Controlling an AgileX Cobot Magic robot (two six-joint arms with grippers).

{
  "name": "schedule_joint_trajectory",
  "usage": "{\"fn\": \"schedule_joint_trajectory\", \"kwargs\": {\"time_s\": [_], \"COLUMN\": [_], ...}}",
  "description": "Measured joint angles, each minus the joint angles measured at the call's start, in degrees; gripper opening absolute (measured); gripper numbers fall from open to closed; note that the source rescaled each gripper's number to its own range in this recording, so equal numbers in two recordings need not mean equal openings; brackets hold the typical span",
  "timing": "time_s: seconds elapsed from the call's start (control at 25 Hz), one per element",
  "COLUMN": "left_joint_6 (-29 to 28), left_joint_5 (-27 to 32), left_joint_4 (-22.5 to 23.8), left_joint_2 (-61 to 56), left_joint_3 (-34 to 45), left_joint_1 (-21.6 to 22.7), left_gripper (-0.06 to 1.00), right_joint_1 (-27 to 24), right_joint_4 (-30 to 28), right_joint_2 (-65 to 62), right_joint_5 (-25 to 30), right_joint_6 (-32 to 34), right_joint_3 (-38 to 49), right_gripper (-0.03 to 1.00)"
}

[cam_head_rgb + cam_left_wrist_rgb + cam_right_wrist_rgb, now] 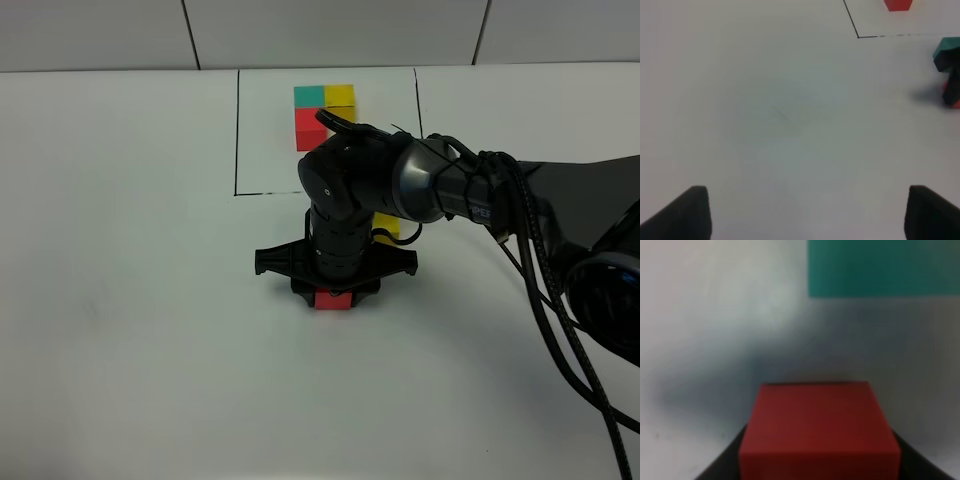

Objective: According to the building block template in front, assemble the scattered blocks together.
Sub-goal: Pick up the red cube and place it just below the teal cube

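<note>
A: Entry one: red block (820, 432). Blurred in the right wrist view and cropped at the frame edge. From the high camera, only a strip shows beneath the right end effector (333, 298).
B: Its fingers (726, 466)?
A: Mostly behind that block; dark slivers only.
B: Entry two?
A: Teal block (880, 267): blurred, cropped on two sides, hidden by the arm (420, 185) from the high camera. Entry three: yellow block (388, 226), part-covered by the arm. Entry four: template (320, 105), outline partly overlapped by the arm. Entry five: left end effector (808, 212), fingertips (685, 215) only, cropped.
</note>
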Motion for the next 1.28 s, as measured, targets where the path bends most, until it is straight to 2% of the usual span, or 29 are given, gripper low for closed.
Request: {"fn": "schedule_joint_trajectory", "kwargs": {"time_s": [0.64, 1.28], "left_joint_6": [0.00, 0.00], "left_joint_5": [0.00, 0.00], "left_joint_4": [0.00, 0.00], "left_joint_2": [0.00, 0.00], "left_joint_3": [0.00, 0.00], "left_joint_1": [0.00, 0.00], "left_gripper": [0.71, 0.71], "right_joint_1": [-1.31, -2.43], "right_joint_4": [-3.68, -4.51], "right_joint_2": [1.36, 1.36], "right_joint_5": [2.17, -0.11], "right_joint_6": [-0.45, -0.45], "right_joint_3": [-1.71, -1.71], "right_gripper": [0.01, 0.01]}}
